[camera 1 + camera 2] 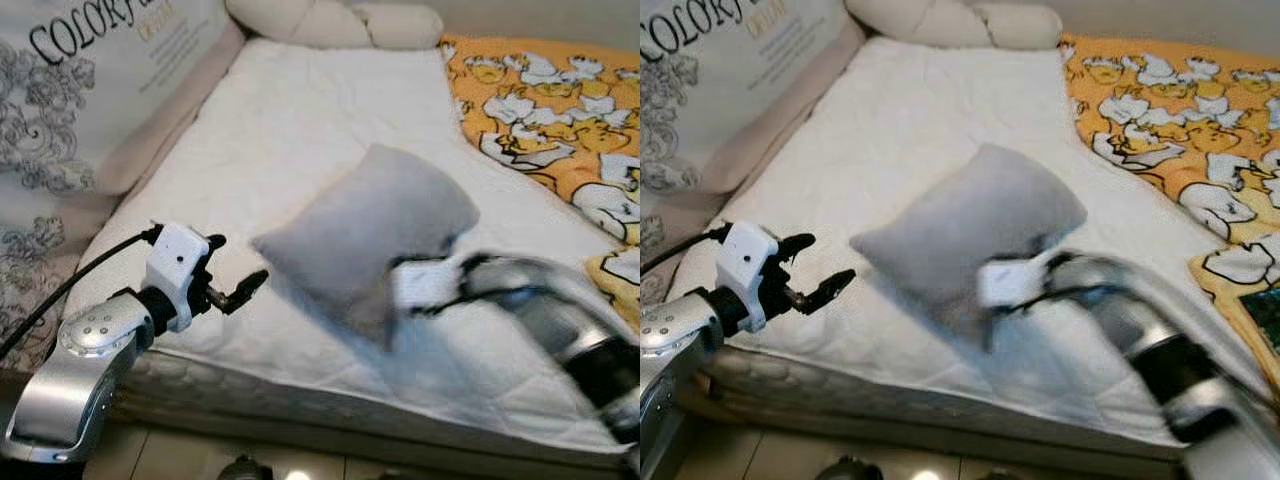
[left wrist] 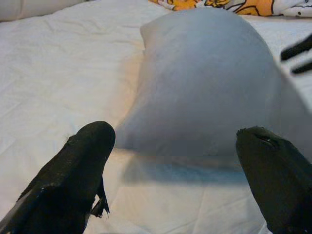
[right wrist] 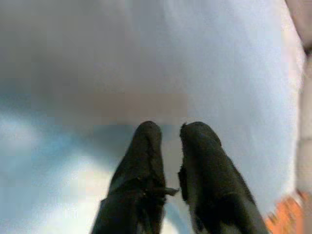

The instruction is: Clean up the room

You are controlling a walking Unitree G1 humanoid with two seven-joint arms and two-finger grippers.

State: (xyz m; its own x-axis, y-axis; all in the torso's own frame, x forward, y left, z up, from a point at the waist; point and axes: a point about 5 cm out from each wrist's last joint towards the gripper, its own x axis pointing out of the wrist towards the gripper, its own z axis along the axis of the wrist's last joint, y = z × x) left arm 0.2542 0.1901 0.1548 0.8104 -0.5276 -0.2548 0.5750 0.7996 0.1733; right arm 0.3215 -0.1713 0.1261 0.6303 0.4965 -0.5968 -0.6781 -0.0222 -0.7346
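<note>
Blurred right hand (image 1: 395, 300) at grey pillow (image 1: 375, 225)

the bed (image 1: 300, 130) wears a white quilted cover. a grey pillow (image 1: 375, 225) lies tilted near its front edge, an orange duck-print blanket (image 1: 545, 95) spreads along its right side, and a cream bolster (image 1: 335, 22) rests at its far end.

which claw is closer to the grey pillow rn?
Right. The right claw is at the grey pillow, at its near lower corner, blurred. The left claw hangs open off the pillow's left edge, with bare white mattress between them.
</note>
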